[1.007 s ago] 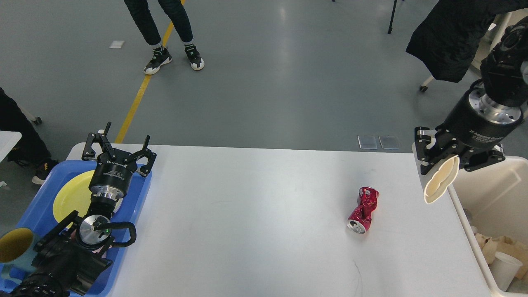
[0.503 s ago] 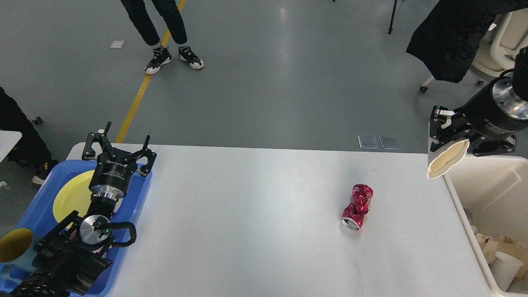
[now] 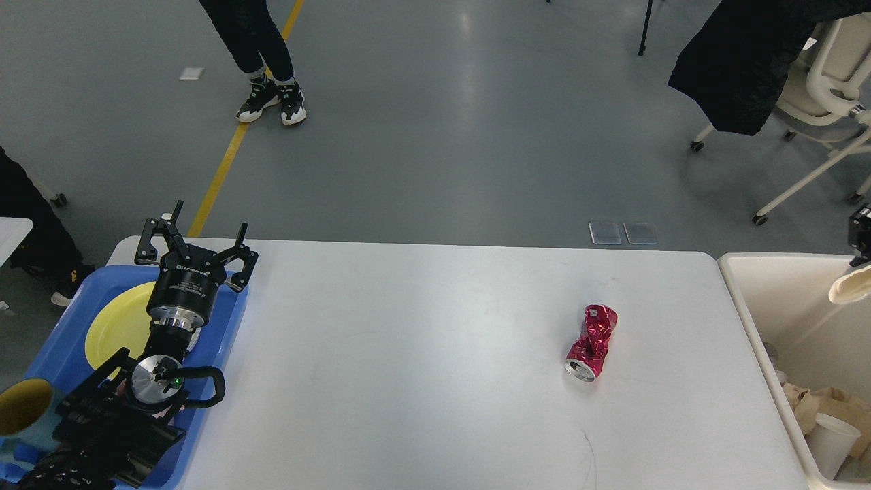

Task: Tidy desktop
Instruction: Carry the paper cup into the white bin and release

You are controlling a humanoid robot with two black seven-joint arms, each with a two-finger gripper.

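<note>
Grey polished floor fills the upper half of the head view, crossed by a yellow painted line on which a person in dark trousers and black-and-white trainers stands. Below it the large matte white rectangular desktop with rounded corners spans the lower half of the view, between a blue plastic tray at the left and a cream-white plastic bin at the right. A black coat hangs over a white wheeled office chair at the upper right. The cream-white plastic bin stands just beside the desktop's right edge and holds crumpled brown paper and a white paper cup. The blue plastic tray overlaps the desktop's left edge and carries a round yellow plate and a yellow-lined cup at its near corner. The black left arm rises over the tray, and the left gripper hovers above the tray's far rim with its two fingers spread apart, holding nothing. A crushed red metal drinks can lies on its side on the right part of the desktop, its silver end towards the viewer. At the right edge only a sliver of the right gripper shows above the bin, holding a squashed cream-white paper cup.
</note>
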